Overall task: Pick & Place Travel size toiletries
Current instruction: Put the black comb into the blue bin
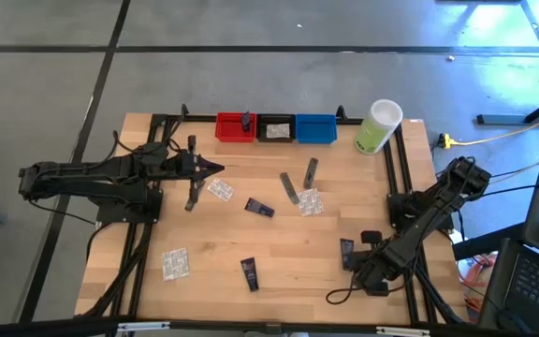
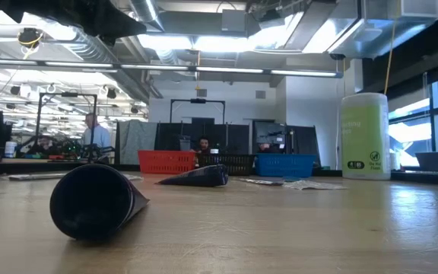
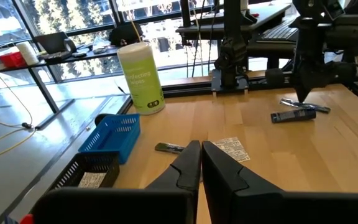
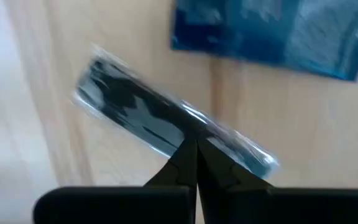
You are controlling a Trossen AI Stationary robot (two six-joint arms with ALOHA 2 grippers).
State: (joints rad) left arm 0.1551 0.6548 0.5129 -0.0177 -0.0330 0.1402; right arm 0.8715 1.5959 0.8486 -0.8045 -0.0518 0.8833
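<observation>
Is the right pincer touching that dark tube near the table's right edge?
Not touching. In the right wrist view the right pincer has its shut fingertips over the clear-wrapped item, a gap between them and the dark tube.

We see a red bin [image 1: 235, 128], a black bin [image 1: 276, 129] and a blue bin [image 1: 315, 128] touching in a row along the table's [image 1: 298, 253] far edge, a pale-green canister [image 1: 377, 127] near them.

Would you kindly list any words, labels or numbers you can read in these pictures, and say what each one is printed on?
Pale-green wipes container: lettering runs down its side, too blurred to read.
Same container in the low view: faint lettering and small dark symbols, unreadable.
Clear packet: tiny print, illegible.
Dark sachet at the right gripper's fingers: nothing readable.
</observation>
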